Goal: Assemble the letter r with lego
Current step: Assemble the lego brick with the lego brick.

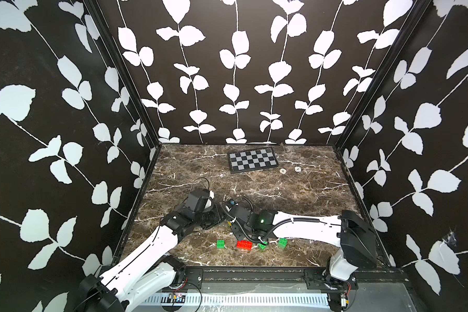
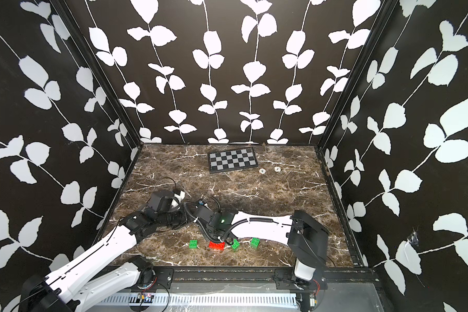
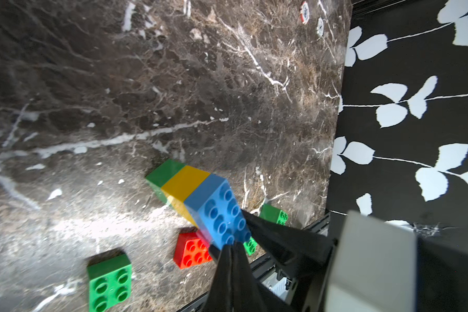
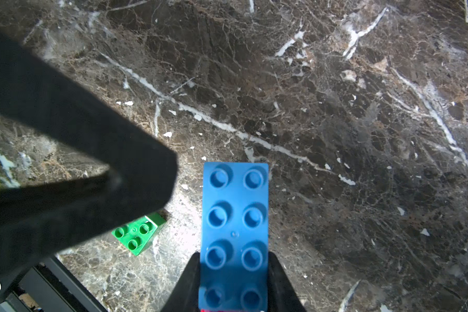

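- Blue plastic first: the long blue brick (image 4: 234, 232) tops a short column, studs up. A yellow brick (image 3: 185, 183) sits under it and a stacked green brick (image 3: 164, 171) under that. The blue one seems to overhang the two squarish ones.
- This column is at the front middle of the table (image 1: 281, 189), beneath the two wrists and hidden in both top views. Whether its base rests on the table or hangs just above it, I cannot tell.
- Gripping one end of the blue brick is the right claw (image 4: 234, 259), with a finger on each long smooth side.
- Closed and empty, the left claw (image 3: 231, 254) has its tips at the blue brick's edge. Whether it touches the brick, I cannot tell.
- As for handling, the bricks look light, hard and stiff, with glossy sides that could slip under a weak pinch.
- Only stud friction joins the column, so a sideways pull on the overhang may lever it apart.
- The flat opposite sides, low and near the middle, look the best place to take hold.
- Nearer the front edge lie the loose pieces: a red brick (image 1: 244, 245) and three loose green bricks (image 1: 221, 244) (image 1: 262, 246) (image 1: 282, 242). One green is just beside the red.
- At the back of the table, well apart, lies a chessboard (image 1: 253, 160).
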### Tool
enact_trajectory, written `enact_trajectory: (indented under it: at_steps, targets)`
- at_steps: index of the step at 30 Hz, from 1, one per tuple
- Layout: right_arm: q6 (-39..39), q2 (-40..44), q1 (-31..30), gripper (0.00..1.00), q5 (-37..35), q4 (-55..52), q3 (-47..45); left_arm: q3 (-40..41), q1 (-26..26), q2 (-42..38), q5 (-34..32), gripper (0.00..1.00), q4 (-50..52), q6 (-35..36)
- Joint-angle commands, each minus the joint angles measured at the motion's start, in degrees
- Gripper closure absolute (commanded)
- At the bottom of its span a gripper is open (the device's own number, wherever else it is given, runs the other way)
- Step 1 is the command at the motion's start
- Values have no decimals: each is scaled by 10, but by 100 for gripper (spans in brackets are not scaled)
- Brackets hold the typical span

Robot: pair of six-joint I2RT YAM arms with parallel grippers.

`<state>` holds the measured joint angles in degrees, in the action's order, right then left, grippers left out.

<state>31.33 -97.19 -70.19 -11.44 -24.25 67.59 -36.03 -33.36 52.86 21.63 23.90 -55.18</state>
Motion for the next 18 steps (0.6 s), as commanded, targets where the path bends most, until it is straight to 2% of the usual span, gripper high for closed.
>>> enact_trajectory:
  at_steps: [1, 7, 14, 18]
  targets:
    - [3, -3, -5, 99, 3, 0, 5, -17, -3, 11, 9, 100, -24, -11]
    - [4, -2, -5, 92, 2, 0, 6, -18, -13, 40, 23, 100, -50, -17]
    - [2, -3, -5, 91, 4, 0, 7, -23, -29, 73, 23, 100, -58, -17]
    - [1, -3, -5, 91, 4, 1, 8, -42, -34, 100, -14, 100, 34, 8]
